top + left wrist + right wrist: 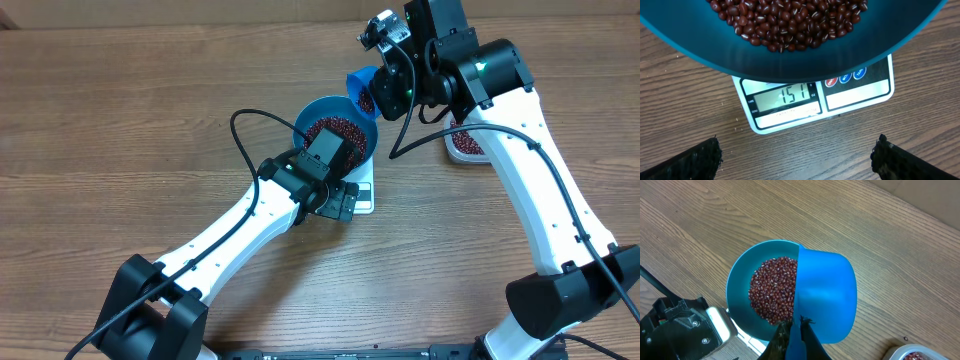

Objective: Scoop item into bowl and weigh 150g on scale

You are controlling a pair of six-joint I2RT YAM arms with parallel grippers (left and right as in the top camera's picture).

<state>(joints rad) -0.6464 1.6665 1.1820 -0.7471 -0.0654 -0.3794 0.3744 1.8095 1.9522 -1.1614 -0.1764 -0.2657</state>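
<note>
- In the overhead view, the bowl (368, 145) is sitting on the scale (366, 192), hiding most of it, and the beans (338, 128) are lying heaped inside the bowl.
- The right gripper (390, 90) is hanging just beyond the bowl's far rim, carrying the small blue scoop (358, 85) tilted toward the bowl. The clear tub (460, 155) is standing well to the right of the bowl.
- The left gripper (325, 185) is reaching over the bowl's near rim and holding nothing.
- In the left wrist view, the bowl (690, 45) is filling the top, with beans (790, 22) covering its floor. Just below the bowl, the scale's display (785, 95) is showing 151, though the unit mark is too small to read.
- The left fingers (690, 160) are standing spread wide at the bottom corners, below the bowl and clear of the scale.
- In the right wrist view, the right gripper (792, 340) is pinching the scoop's handle. The scoop (825, 300) is overlapping the bowl's right rim (737, 285), with its mouth facing the beans (772, 295). Some beans are left in the scoop, as the overhead view shows.
- The step in hand appears to be the last top-up and reading check, and the weight seems to be sitting at the target or a shade over.
- The next move probably calls for levelling the scoop and drawing it away from the bowl without nudging the rim or dropping more beans.
</note>
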